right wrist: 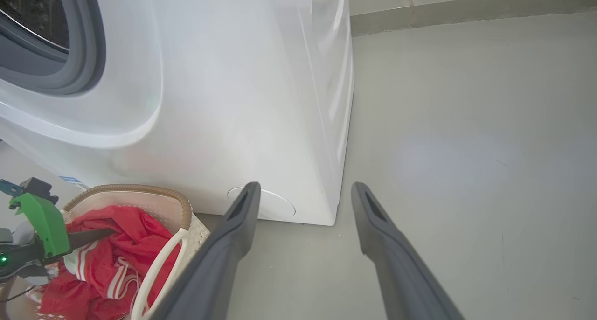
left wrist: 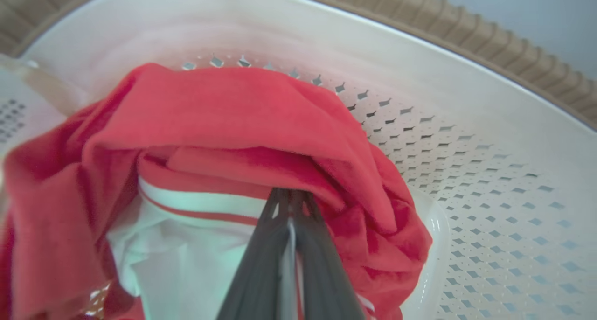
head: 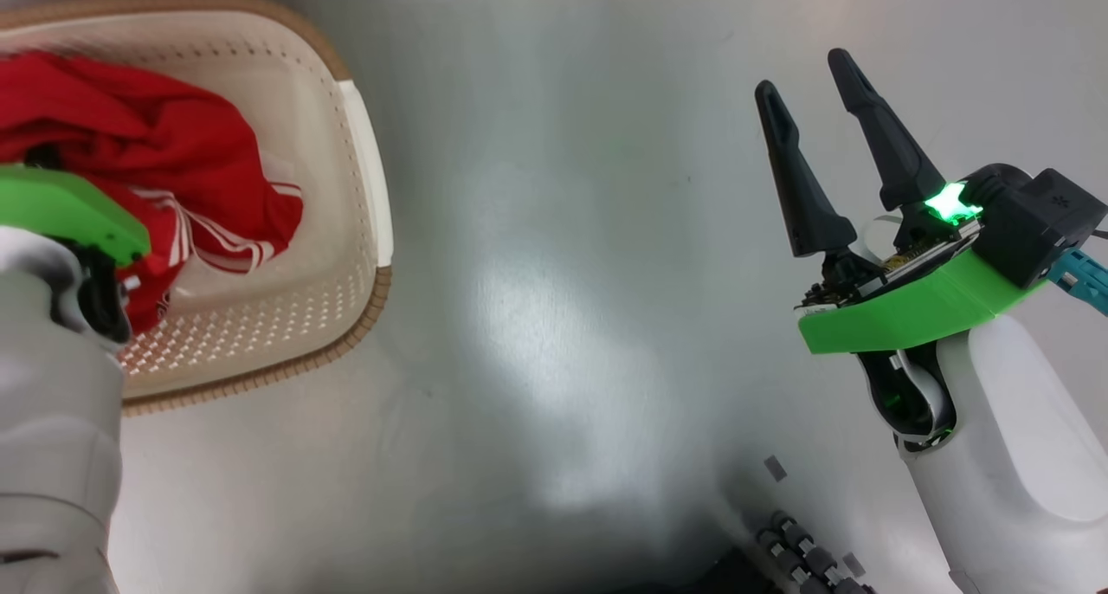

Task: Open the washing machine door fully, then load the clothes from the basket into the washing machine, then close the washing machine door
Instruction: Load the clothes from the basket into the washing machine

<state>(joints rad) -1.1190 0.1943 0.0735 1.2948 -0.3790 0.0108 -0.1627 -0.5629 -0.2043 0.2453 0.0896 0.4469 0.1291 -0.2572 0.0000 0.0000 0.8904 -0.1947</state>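
The clothes (head: 173, 161), bright red with white stripes, lie heaped in the cream perforated basket (head: 363, 170) on the floor at the upper left of the head view. My left gripper (left wrist: 291, 196) reaches down into the basket and is shut on a fold of the clothes (left wrist: 224, 110) beside a white striped band. The right gripper (head: 803, 74) hangs open over bare floor to the right, holding nothing. In the right wrist view the washing machine (right wrist: 224, 100) stands behind the basket (right wrist: 140, 189), its grey rubber ring (right wrist: 88, 54) showing at the upper left. The washing machine door is out of view.
Grey floor (right wrist: 466, 147) stretches right of the machine to a wall skirting (right wrist: 466, 7) at the back. A round white cover (right wrist: 270, 205) sits low on the machine's front. Dark parts of my base (head: 796, 551) show at the bottom of the head view.
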